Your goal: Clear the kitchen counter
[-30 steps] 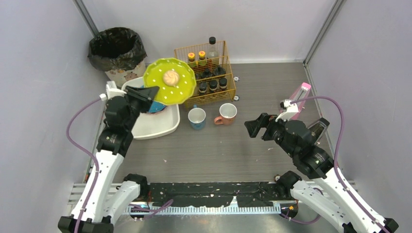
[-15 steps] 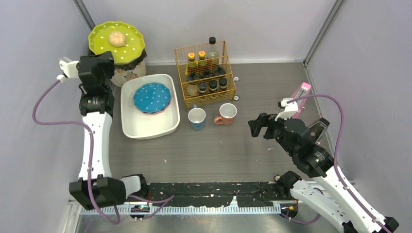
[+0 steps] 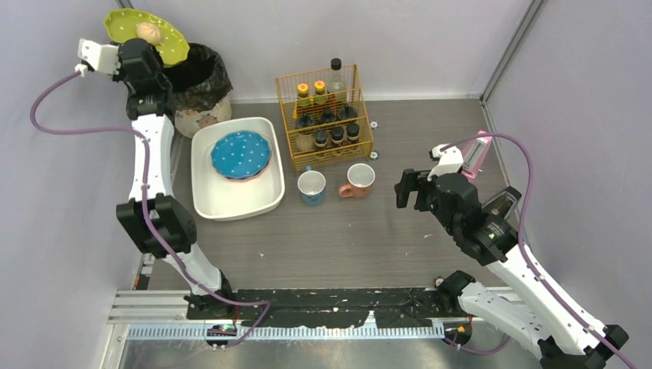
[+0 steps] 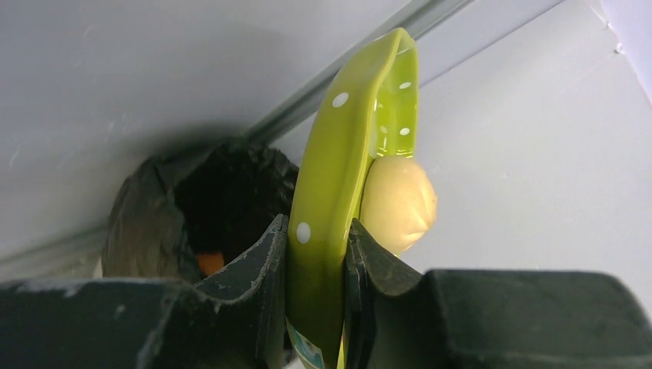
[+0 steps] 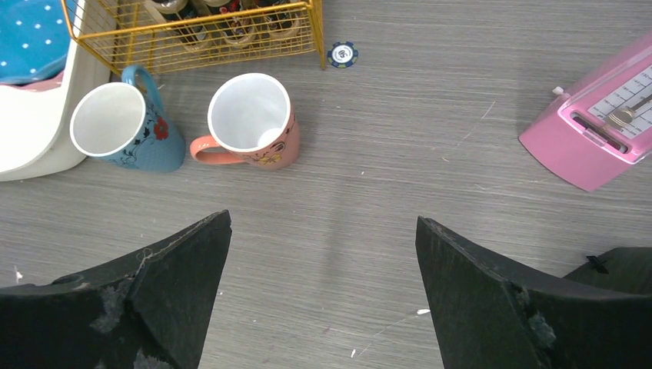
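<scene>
Your left hand point(image 4: 317, 247) is squeezed tight on the edge of the green plate point(image 3: 125, 26). It holds the plate up high by the black bin point(image 3: 196, 73) at 11 o'clock. The bun point(image 4: 398, 204) sits on the plate, not yet in the bin. Your right hand point(image 5: 323, 223) has its fingers wide apart and holds nothing, above the counter point(image 3: 346, 238) near 3 o'clock.

I think you are only partway. A blue plate point(image 3: 241, 154) lies in the white tub point(image 3: 231, 206). The blue cup point(image 3: 311, 187), pink cup point(image 3: 358, 180), bottle rack point(image 3: 355, 108) and pink box point(image 3: 477, 152) are left.

2 white arms point(image 3: 150, 161) with black joints point(image 3: 158, 223), black fingers point(image 5: 154, 300) and purple cables point(image 3: 34, 115)
</scene>
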### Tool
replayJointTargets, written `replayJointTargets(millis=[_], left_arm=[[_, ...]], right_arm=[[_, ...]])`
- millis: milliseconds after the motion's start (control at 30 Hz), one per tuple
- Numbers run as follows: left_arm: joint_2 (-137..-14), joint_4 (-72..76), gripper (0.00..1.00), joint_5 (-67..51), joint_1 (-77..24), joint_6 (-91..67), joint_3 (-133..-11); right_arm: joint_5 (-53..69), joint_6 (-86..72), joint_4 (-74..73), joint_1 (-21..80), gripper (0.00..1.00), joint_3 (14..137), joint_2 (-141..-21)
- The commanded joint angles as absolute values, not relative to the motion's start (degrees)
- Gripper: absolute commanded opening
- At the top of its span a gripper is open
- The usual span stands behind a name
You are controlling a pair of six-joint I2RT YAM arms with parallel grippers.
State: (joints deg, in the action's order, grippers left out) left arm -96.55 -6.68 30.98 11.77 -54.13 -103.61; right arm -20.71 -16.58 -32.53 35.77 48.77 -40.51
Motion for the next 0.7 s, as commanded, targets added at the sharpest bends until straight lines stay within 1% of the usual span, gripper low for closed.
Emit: replayJointTargets(millis=[0,300,367,433,667], left_arm=[[-101.3,7.6,0.00,38.9,12.0,-42.9,-116.4],[-119.3,10.7,0.00,42.1,11.0,-15.2,-138.2],[-121.5,13.3,0.00,40.9,10.7,-7.4,-139.6],[-122.6,14.9,0.00,40.2,10.5,-3.2,-139.5],[-122.9,15.7,0.00,39.4,10.5,2.1,-137.8]], right_arm=[[-22.4,-15.2,-33.0,35.5,0.95,51.9,-42.5],[-22.3,-14.9,-33.4,35.2,0.95,52.5,-45.3],[-22.1,-14.8,-33.3,35.2,0.95,52.6,-45.8],[-21.8,-14.7,-33.5,35.1,0.95,52.8,-46.1],[-20.5,-14.7,-34.6,35.0,0.95,52.6,-46.2]])
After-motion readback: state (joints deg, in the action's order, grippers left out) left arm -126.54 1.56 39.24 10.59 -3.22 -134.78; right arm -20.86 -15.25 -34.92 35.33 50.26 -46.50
